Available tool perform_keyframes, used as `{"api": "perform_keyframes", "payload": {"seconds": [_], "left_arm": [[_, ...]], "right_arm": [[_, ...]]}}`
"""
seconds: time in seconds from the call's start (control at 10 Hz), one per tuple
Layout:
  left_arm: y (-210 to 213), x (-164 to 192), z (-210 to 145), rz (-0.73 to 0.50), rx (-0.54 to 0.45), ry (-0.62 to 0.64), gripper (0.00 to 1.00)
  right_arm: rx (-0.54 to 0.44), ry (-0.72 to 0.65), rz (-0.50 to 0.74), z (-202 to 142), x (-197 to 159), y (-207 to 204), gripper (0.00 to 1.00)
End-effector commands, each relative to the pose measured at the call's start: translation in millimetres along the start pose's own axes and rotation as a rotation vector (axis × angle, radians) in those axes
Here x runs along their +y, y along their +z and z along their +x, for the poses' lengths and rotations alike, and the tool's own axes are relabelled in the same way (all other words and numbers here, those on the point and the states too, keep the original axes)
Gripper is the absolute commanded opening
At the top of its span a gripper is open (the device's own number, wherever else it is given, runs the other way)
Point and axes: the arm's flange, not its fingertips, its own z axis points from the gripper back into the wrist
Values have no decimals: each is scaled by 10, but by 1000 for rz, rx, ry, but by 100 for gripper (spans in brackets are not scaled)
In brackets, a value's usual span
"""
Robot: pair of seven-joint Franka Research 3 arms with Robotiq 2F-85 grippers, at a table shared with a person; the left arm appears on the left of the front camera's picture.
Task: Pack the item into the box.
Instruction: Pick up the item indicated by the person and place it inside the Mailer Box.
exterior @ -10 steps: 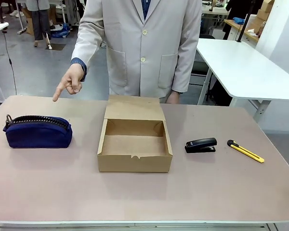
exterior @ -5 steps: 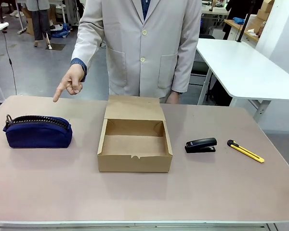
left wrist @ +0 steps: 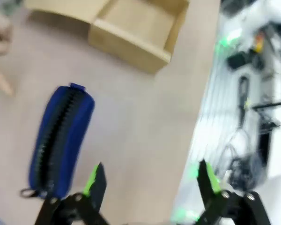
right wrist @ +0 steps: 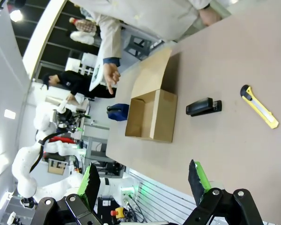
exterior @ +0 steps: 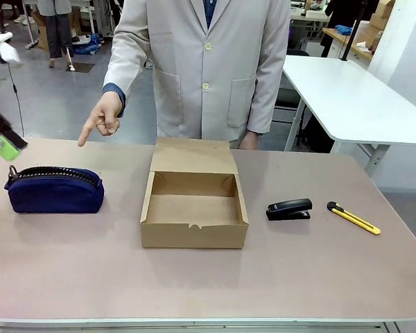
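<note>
Both arms' jaws gape empty; gripped off-centre, the pouch [exterior: 54, 191] left of the box [exterior: 194, 236] could sag and catch its rim

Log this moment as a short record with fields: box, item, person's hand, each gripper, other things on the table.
box: empty, lid flap open at the far side
item: navy pouch, zipper up, on the table left of the box, apart from it
person's hand: finger pointing down toward the pouch
left gripper: jaws open, empty, near the pouch
right gripper: jaws open, empty, away from the things
other: black stapler and yellow utility knife, right of the box
</note>
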Motion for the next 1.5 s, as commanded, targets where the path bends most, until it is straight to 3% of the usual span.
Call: {"api": "perform_keyframes", "payload": {"seconds": [0.0,0.2,0.3,0.4,0.5,0.9,1.1,1.4], "left_arm": [[-120,-94,-176,426,172,-609,100],[-231,-242,-205,764,225,-774,100],[-224,-224,-219,782,211,-812,100],[-185,-139,-196,699,208,-722,100],[-118,-180,-37,331,319,-491,100],[-187,-204,-91,378,314,-532,100],[-357,270,-16,286,304,-544,100],[-685,629,54,245,328,-561,100]], "right_arm": [[-8,25,18,33,19,15,100],[-8,25,18,33,19,15,100],[-8,25,18,33,19,15,100],[-8,25,18,33,19,15,100],[-8,25,18,33,19,15,100],[-8,25,18,33,19,15,100],[-8,25,18,33,19,15,100],[-8,25,18,33,19,15,100]]}}
